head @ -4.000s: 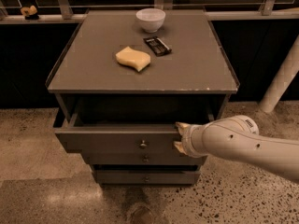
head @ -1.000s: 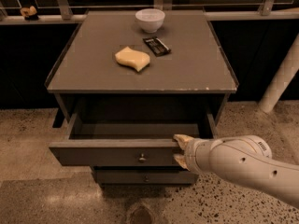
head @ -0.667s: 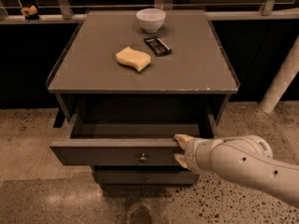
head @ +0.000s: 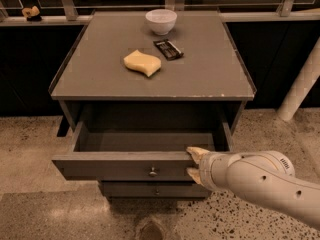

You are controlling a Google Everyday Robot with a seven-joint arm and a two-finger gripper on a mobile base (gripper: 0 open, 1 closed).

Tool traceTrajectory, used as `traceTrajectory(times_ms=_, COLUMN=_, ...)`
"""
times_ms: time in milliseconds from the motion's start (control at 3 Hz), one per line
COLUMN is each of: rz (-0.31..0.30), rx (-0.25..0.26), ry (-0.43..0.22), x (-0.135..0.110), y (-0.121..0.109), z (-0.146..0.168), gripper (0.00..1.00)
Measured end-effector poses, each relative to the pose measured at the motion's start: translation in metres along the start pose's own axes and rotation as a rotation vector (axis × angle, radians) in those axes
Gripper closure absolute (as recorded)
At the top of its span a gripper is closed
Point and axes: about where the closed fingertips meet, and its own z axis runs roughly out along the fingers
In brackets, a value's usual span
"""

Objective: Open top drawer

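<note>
**Drawer nearly out, pull straight**

The top drawer point(head: 125, 166) lies left of the gripper point(head: 194, 163), long axis left-right, front facing the camera. The fingers point(head: 196, 153) pinch the front's top edge right of its knob point(head: 153, 172). Keep any further pull square, or it may rack.

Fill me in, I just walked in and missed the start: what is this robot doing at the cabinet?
The robot is opening the top drawer of a small grey cabinet. Its gripper is at the right end of the drawer front, one finger over the top edge and one lower on the face, not on the knob. The drawer stands well pulled out and looks empty inside. On the cabinet top sit a white bowl, a yellow sponge and a dark packet.
</note>
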Motion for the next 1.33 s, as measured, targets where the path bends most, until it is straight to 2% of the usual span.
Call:
traceTrajectory(times_ms=333, rz=-0.019, rx=0.004, ry=-0.004, x=-0.002, y=0.007, z=-0.004, gripper=1.00)
traceTrajectory(times_ms=1333, rz=-0.026, rx=0.004, ry=-0.009, x=-0.003, y=0.019, z=-0.008, gripper=1.00)
